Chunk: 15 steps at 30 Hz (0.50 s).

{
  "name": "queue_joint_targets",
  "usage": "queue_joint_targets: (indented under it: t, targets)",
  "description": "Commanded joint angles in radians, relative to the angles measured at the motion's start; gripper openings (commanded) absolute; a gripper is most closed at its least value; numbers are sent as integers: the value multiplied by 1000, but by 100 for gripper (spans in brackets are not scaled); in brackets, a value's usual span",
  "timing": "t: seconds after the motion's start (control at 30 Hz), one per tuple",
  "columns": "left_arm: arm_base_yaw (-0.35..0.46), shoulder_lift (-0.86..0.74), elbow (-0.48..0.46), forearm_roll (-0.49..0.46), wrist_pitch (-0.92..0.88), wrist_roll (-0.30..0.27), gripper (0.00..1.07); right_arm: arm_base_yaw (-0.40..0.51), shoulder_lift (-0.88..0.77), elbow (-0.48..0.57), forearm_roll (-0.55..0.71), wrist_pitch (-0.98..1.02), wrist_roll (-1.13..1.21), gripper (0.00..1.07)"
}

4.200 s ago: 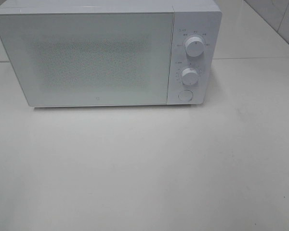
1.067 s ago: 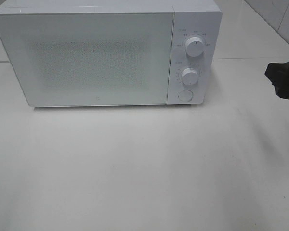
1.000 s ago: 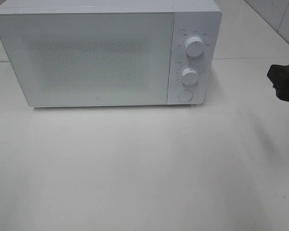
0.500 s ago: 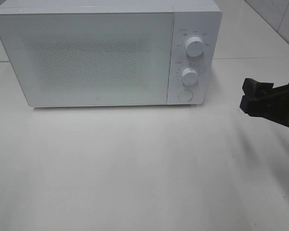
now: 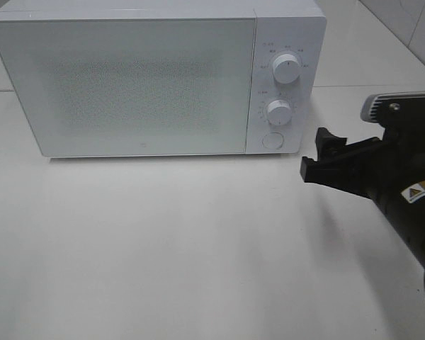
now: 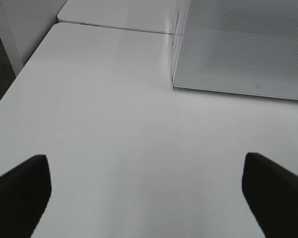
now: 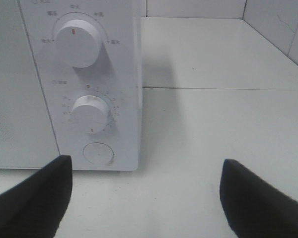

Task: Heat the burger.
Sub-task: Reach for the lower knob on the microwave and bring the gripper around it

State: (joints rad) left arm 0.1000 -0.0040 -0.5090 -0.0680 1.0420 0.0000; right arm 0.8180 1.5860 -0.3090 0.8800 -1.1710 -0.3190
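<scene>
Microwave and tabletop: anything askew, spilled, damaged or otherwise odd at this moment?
Nothing stands out. The white box-shaped microwave sits flat on the white tabletop, door shut, its round white upper dial, lower dial and round push button intact. No spill or damage shows. The burger appears in no view.

**R arm: black, one warning sticker**

My right arm (image 5: 404, 166) looks matte black and chunky, w/ a grey-silver cap (image 5: 372, 106) up top, a small screw (image 5: 394, 108) beside it, and a white sticker (image 5: 419, 191) w/ a yellow triangle. Both the right gripper (image 5: 316, 153) and left gripper (image 6: 149, 198) have plain black, blocky fingers (image 6: 20, 193).
</scene>
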Motion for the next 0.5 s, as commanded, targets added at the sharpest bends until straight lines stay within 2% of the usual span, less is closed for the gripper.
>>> queue_joint_targets:
  t: [0.03, 0.23, 0.5]
  targets:
    - [4, -22, 4, -10, -7, 0, 100, 24, 49, -56, 3, -13, -27, 76]
    - [4, -22, 4, -10, -7, 0, 100, 24, 130, -133, -7, -12, -26, 76]
    - [4, -22, 4, -10, -7, 0, 100, 24, 153, -169, -7, -36, -24, 76]
